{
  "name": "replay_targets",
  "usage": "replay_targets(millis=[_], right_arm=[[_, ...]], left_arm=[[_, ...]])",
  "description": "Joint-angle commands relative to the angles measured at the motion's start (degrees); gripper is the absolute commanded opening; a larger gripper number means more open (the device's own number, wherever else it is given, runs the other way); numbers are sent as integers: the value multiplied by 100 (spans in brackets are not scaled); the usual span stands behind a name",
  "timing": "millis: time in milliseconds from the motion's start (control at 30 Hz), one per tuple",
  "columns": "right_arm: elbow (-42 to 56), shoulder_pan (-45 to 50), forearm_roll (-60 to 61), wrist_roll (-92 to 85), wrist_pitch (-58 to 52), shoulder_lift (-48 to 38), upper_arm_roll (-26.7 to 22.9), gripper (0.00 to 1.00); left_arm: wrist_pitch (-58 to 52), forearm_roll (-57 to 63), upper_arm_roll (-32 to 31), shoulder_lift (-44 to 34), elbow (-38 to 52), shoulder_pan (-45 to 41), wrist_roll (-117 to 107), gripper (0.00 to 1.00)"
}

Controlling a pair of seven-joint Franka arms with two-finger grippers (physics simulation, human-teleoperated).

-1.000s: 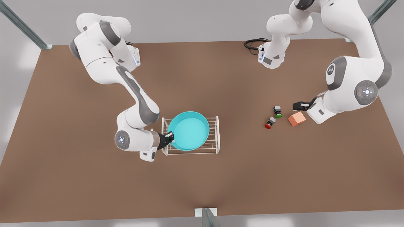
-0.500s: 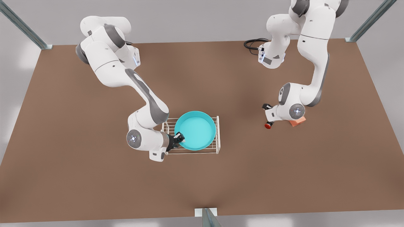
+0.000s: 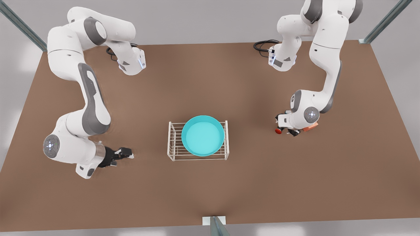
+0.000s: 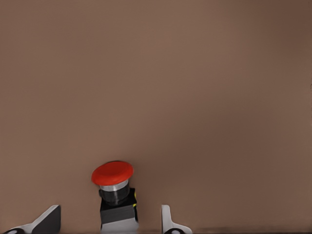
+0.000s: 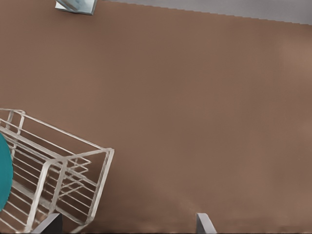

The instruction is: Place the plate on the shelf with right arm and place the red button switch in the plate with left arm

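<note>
The cyan plate (image 3: 203, 135) lies flat on the white wire shelf (image 3: 170, 141) in mid-table. My right gripper (image 3: 126, 153) is open and holds nothing, well off to the front view's left of the shelf. Its wrist view looks past the open right gripper (image 5: 126, 226) at the shelf's end frame (image 5: 58, 170) and a sliver of the plate (image 5: 4, 175). The red button switch (image 3: 278, 130) lies on the table at the front view's right. My left gripper (image 3: 284, 127) is down over it. In the left wrist view the switch (image 4: 113, 187) sits between the fingertips (image 4: 48, 219) of the open left gripper (image 4: 109, 223), with gaps on both sides.
An orange-pink cube (image 3: 310, 127) peeks out from behind the left arm's wrist. A black cable (image 3: 262, 44) loops at the table's far edge. A metal post (image 3: 215, 224) stands at the near edge, and the same post (image 5: 75, 5) appears in the right wrist view.
The right gripper let go of the plate and drew back to the front view's left. The left arm swung in and came down over the red switch, covering the green one.
</note>
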Motion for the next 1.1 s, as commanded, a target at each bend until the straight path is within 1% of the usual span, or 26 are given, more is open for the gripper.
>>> replay_targets(millis=[0,67,100,133,167,200,233,267,367,467,533,867,900,933,1033,1067], right_arm=[[48,-208,-1386,-171,-1553,-128,-287,100],[100,-181,-2486,-162,-2123,-242,-427,100],[119,-129,-2557,-189,-2379,-567,-454,100],[-128,-102,-2426,-197,-2449,-1165,-472,100],[-374,-93,-1811,-197,-2450,-1727,-700,100],[-708,-102,-1441,-162,-2450,-2184,-770,100],[-936,-102,-1151,-145,-2441,-2536,-779,100],[-998,-102,-993,-145,-2441,-2660,-850,100],[-1130,-102,-993,-136,-2379,-2704,-867,100],[-1174,-102,-993,-127,-2379,-2712,-893,100],[-1218,-102,-993,-127,-2379,-2721,-920,100],[-1297,-93,-940,-206,-2406,-2695,-1104,100],[-1297,-93,-931,-206,-2406,-2695,-1131,100],[-1315,-85,-905,-206,-2406,-2695,-1148,100],[-1332,-76,-861,-215,-2406,-2695,-1192,100],[-1341,-76,-861,-215,-2406,-2695,-1192,100]], left_arm=[[76,9,4,-9,-20,-20,1363,100],[286,27,4,8,-108,-38,1363,100],[401,27,4,34,-143,-12,1363,100],[384,27,22,43,-152,15,943,100],[349,27,22,43,-179,6,20,100],[331,27,31,43,-205,6,-385,100],[314,27,39,43,-240,6,-798,100],[296,27,48,43,-275,6,-983,100],[305,27,48,43,-372,6,-1211,100],[313,27,48,114,-381,-21,-2213,100],[313,27,48,114,-381,-38,-2407,100],[349,237,48,307,-346,-100,-2108,100],[349,237,48,307,-346,-108,-2117,94],[340,237,48,307,-346,-126,-2126,83],[340,237,48,307,-346,-126,-2135,69],[340,237,48,307,-346,-126,-2135,61]])
